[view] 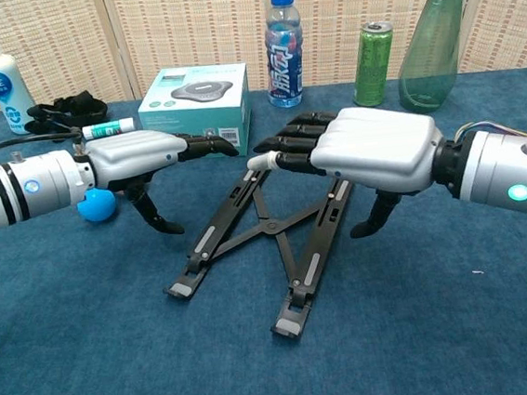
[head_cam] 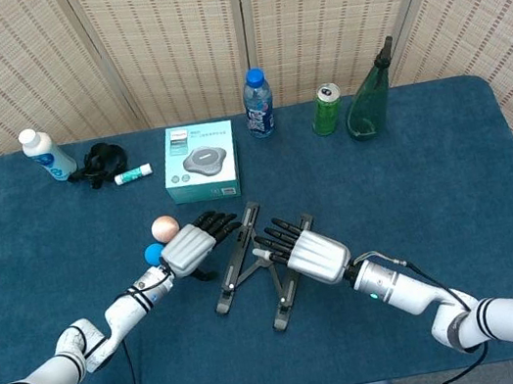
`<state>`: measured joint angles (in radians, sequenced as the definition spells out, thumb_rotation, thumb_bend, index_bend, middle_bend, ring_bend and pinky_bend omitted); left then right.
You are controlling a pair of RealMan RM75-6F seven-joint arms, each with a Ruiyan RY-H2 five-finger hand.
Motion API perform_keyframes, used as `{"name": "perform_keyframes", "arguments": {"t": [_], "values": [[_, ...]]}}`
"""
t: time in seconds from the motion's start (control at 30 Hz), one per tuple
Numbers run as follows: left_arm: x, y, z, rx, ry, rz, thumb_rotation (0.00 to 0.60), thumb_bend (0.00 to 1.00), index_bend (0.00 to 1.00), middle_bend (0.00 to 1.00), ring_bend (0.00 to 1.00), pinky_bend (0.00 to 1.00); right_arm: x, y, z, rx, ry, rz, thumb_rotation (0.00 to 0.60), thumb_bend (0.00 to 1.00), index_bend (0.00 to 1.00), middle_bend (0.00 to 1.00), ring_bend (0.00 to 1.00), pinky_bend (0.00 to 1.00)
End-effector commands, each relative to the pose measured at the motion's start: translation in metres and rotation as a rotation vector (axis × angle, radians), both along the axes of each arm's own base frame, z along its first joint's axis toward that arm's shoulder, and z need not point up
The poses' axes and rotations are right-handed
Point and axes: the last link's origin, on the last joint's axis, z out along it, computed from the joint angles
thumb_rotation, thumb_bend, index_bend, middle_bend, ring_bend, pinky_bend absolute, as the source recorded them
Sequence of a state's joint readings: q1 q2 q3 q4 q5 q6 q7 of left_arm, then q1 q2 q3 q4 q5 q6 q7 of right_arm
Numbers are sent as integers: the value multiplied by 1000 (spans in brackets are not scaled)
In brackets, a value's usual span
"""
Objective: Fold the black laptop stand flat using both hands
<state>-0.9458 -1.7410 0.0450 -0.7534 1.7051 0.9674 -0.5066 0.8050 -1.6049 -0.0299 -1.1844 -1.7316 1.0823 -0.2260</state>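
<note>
Flanking the stand (head_cam: 260,263), which lies spread in an X on the table (head_cam: 451,168) near its middle, the left hand (head_cam: 190,250) hovers beside the left rail and the right hand (head_cam: 314,257) over the right one, fingers spread and holding nothing. That placement suits pressing the rails together from both sides. No contact is visible yet.
</note>
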Motion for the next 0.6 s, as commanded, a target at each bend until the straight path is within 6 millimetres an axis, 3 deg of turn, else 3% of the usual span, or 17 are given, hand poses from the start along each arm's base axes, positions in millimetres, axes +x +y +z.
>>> {"name": "perform_keyframes", "arguments": {"t": [0.03, 0.6], "values": [[1, 2, -5, -7, -4, 22, 600, 145, 0, 0, 0, 20, -2, 3, -5, -7, 2, 23, 600, 0, 0, 0, 0, 0], [-2, 7, -14, -33, -40, 122, 600, 146, 0, 0, 0, 19, -13, 8, -21, -19, 27, 68, 600, 0, 0, 0, 0, 0]]}}
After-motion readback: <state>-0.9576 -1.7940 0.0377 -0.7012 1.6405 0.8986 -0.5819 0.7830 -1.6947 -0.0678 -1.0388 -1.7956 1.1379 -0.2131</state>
